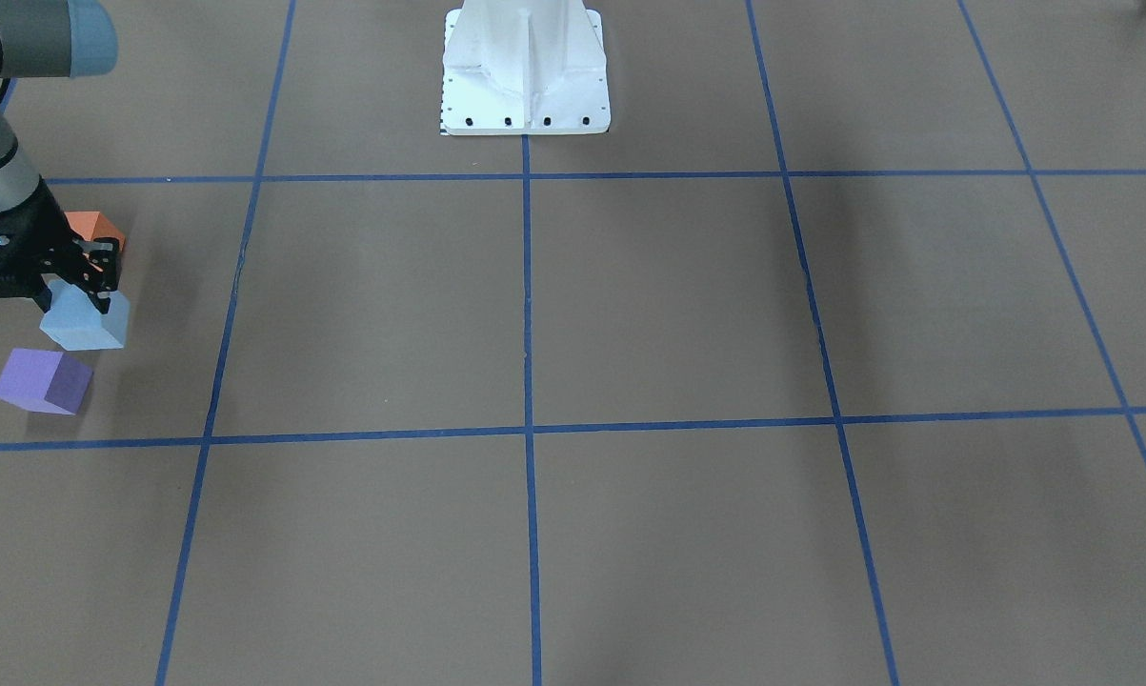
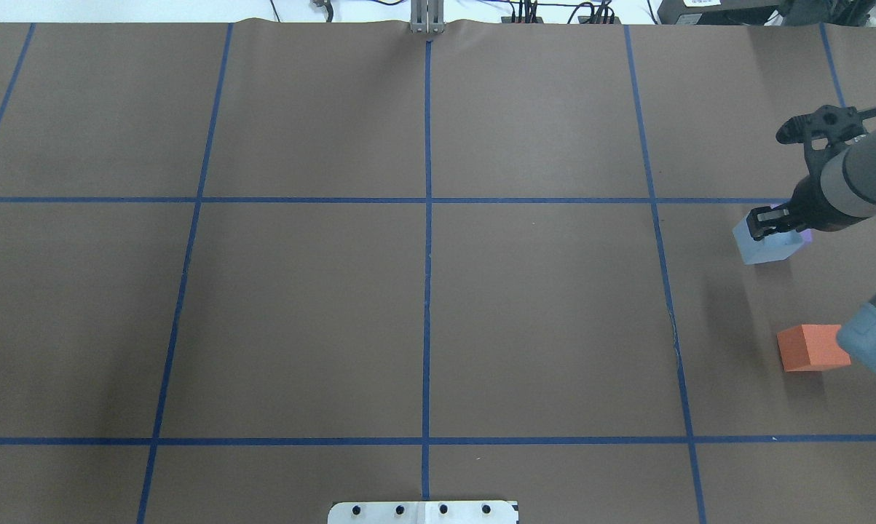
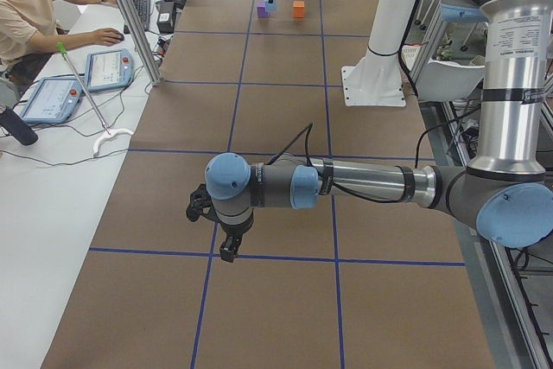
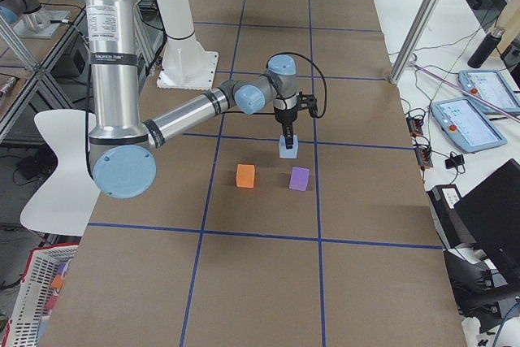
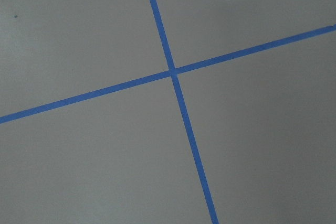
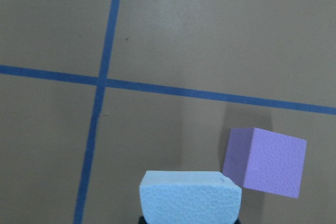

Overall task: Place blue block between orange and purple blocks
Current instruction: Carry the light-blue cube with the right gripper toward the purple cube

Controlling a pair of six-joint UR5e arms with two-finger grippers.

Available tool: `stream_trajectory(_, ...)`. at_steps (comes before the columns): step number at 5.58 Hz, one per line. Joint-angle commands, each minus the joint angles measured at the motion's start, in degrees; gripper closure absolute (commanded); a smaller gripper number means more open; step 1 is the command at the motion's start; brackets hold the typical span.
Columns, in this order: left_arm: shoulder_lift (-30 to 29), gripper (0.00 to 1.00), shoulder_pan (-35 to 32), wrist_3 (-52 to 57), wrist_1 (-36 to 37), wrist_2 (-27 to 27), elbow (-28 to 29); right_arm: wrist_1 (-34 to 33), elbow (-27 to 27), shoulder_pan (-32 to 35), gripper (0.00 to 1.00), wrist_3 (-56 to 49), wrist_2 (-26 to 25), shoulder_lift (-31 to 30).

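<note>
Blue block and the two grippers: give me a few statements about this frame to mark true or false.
1. The right gripper is closed on the blue block. True.
2. The purple block is stacked on the orange block. False: both sit on the table, apart from each other.
3. The left wrist view shows only the table surface and crossing blue tape lines. True.
4. The left gripper is reaching for the orange block. False: it hangs over the table far from all three blocks, which lie at the right arm's end.
</note>
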Motion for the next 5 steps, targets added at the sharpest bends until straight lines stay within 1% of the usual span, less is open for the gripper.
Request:
stream_trajectory(1,0.00,0.00,0.00,0.00,-0.37,0.00,-0.08,4.57,-0.68,1.07,1.00,-0.90,1.51,-5.59)
stream_trajectory(2,0.00,0.00,0.00,0.00,-0.46,0.00,-0.08,4.58,-1.12,0.99,1.00,-0.46,2.04,-6.04)
stream_trajectory(3,0.00,0.00,0.00,0.00,-0.46,0.00,-0.08,4.58,-2.60,0.81,0.98,-0.19,2.22,-5.52)
stream_trajectory(4,0.00,0.00,0.00,0.09,-0.46,0.00,-0.17,4.76,-4.27,0.73,0.71,-0.19,2.22,-4.74)
stream_trajectory(5,0.00,0.00,0.00,0.09,-0.46,0.00,-0.17,4.76,-5.07,0.64,0.56,-0.19,2.13,-4.47)
